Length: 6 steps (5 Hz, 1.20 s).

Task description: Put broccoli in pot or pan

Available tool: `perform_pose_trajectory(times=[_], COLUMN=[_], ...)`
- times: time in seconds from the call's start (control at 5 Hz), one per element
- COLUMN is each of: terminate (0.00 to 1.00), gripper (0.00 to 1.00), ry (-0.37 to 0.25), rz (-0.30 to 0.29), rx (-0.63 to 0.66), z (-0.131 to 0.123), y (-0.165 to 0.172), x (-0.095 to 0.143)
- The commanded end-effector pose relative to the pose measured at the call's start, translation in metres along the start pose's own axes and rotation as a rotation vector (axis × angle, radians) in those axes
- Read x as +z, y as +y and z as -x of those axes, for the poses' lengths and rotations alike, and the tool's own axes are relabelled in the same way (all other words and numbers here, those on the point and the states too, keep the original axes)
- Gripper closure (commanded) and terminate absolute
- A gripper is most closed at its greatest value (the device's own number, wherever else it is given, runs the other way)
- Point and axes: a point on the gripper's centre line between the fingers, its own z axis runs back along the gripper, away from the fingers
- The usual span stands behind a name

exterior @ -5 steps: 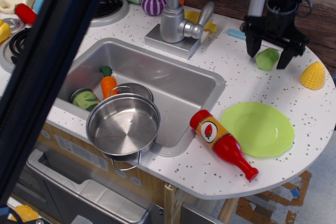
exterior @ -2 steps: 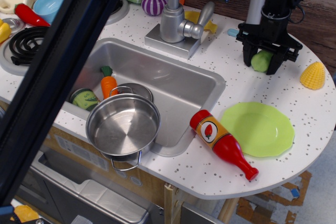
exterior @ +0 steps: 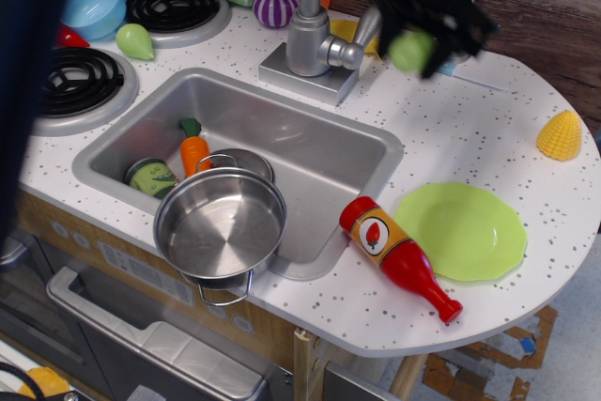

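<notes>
Toward the sink's near-left corner we note the steel pot [exterior: 221, 224], empty. Up right, beside the faucet [exterior: 310, 21], the blurred gripper [exterior: 420, 33] pinches the broccoli [exterior: 411, 50] aloft. We judge transport under way; next, carry it down-left over the pot and release.

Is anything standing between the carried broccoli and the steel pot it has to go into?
The gripper holds the broccoli raised beside the faucet. The faucet stands just beside the route to the pot; otherwise only open sink, and the pot is empty.
</notes>
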Motion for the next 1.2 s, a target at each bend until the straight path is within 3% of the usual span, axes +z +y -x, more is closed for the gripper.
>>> perform_pose_trajectory(times=[0.0, 0.2, 0.4, 0.6, 0.8, 1.0], terminate=[0.0, 0.0, 0.0, 0.0, 0.0, 0.0], gripper=[1.0, 1.0, 1.0, 1.0, 1.0, 0.0], ry=[0.021, 0.07, 0.088, 0.112, 0.099, 0.076], rz=[-0.01, 0.026, 0.039, 0.088, 0.099, 0.103], rx=[0.21, 0.232, 0.314, 0.326, 0.292, 0.27], z=[0.062, 0.112, 0.142, 0.16, 0.17, 0.169], y=[0.052, 0.057, 0.061, 0.062, 0.06, 0.063], x=[0.011, 0.001, -0.013, -0.021, -0.034, -0.036])
